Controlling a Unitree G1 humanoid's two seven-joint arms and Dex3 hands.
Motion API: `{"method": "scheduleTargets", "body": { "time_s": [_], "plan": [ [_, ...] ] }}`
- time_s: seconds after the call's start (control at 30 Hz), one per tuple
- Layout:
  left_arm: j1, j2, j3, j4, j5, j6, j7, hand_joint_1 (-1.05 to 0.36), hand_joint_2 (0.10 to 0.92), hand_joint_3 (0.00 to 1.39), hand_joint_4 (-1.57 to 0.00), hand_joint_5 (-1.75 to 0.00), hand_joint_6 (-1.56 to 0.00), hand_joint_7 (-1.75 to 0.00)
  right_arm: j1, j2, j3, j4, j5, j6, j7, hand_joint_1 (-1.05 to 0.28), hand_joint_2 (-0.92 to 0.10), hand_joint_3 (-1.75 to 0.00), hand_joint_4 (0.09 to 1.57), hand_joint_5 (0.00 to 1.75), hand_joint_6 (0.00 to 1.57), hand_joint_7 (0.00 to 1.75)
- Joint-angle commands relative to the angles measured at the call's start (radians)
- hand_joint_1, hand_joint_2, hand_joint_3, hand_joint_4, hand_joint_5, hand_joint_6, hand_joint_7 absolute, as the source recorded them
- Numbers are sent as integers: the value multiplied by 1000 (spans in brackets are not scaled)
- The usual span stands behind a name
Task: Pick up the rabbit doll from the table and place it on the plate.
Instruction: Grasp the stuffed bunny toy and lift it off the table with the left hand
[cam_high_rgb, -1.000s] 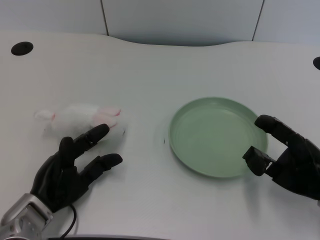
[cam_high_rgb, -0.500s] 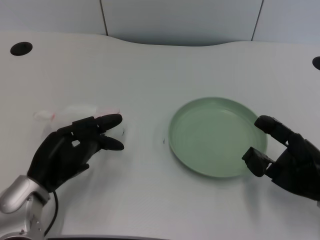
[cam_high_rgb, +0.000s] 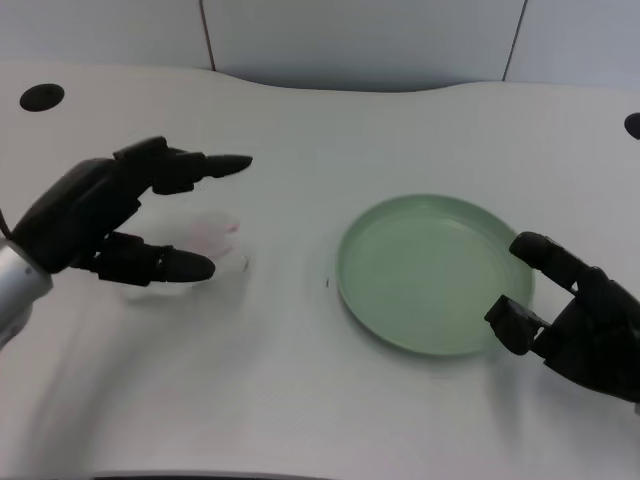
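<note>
fingers (cam_high_rgb: 170, 266) of your left hand (cam_high_rgb: 95, 215) are spread, upper ones pointing right toward the plate, lower one reaching right well above the desk (cam_high_rgb: 300, 130), with a wide gap between them. rabbit doll (cam_high_rgb: 215, 232) barely shows, only a faint pink and white blur in that gap, right of the palm; most of it is hidden or smeared by motion blur. can't tell whether the fingers touch it or hold it, no clear contact visible. doll patch sits on the desk left of the plate (cam_high_rgb: 435, 272), well apart from it. plate is pale green, round, shallow, lying flat right of centre with nothing on it. your right hand (cam_high_rgb: 575, 315) sits at the plate's right rim, fingers curled near the edge, one tip over the rim. dark round hole (cam_high_rgb: 43, 97) in the desk at far left, another partly cut off at the right edge.
</note>
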Motion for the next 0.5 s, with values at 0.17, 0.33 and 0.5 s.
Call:
{"method": "scheduleTargets", "body": {
  "time_s": [0.17, 0.33, 0.5],
  "plan": [
    [-105, 87, -127, 54, 222, 23, 285, -891, 921, 178, -10, -447, -235, -1, 9, -17, -8, -4, 11, 2, 4, -736, -921, -370, 527, 1746, 541, 1228],
    [-174, 81, -195, 155, 232, 90, 308, -978, 921, 145, -6, -246, -156, -10, 13, -16, -4, -11, 8, -4, 2, -737, -921, -393, 524, 1746, 543, 1224],
    [-226, 53, -329, 276, 348, 287, 437, -1042, 921, 154, -8, -106, -108, -8, 8, -14, -4, -8, 9, -3, 6, -722, -921, -387, 525, 1746, 544, 1222]
  ]
}}
